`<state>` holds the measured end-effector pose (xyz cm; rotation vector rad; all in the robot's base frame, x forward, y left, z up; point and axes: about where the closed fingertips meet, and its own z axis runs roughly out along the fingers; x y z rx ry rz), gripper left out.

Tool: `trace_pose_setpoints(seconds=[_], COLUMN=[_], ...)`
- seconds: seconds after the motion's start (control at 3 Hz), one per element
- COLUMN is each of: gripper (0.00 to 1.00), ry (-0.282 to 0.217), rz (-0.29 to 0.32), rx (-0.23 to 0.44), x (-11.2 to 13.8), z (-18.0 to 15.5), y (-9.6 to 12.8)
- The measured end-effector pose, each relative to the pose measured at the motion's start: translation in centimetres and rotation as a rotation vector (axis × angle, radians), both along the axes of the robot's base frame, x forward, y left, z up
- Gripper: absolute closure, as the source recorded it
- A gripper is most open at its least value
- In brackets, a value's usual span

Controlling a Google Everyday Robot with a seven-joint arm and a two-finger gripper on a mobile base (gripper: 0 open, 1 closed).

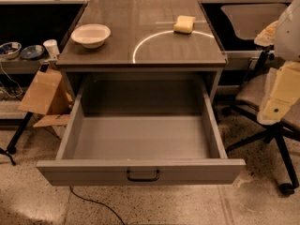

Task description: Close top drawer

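The top drawer (140, 139) of the grey cabinet is pulled far out towards me. Its deep plain grey box holds nothing. Its wide flat front panel (84, 171) faces me low in the view, with a small dark bar handle (142, 175) at its centre. My arm comes in at the right edge, and my gripper (277, 102) hangs there, well to the right of the drawer and above its front panel, touching nothing.
A white bowl (90, 35) and a yellow sponge (184, 24) sit on the cabinet top (140, 50). An office chair (262, 95) stands right of the drawer, behind my arm. A cardboard box (43, 93) leans at the left. A black cable (93, 203) lies on the floor.
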<state>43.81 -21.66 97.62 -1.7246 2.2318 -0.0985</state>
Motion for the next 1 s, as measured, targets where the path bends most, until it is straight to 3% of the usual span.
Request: trace_pose_setpoints(seconds=[0.33, 0.67, 1.0], gripper=[0.0, 0.0, 0.0], ry=[0.0, -0.027, 0.002], rz=[0.0, 0.012, 0.097], rx=[0.0, 0.047, 0.087], x=[0.0, 0.5, 1.9], z=[0.0, 0.3, -2.9], y=[0.0, 1.3, 7.1])
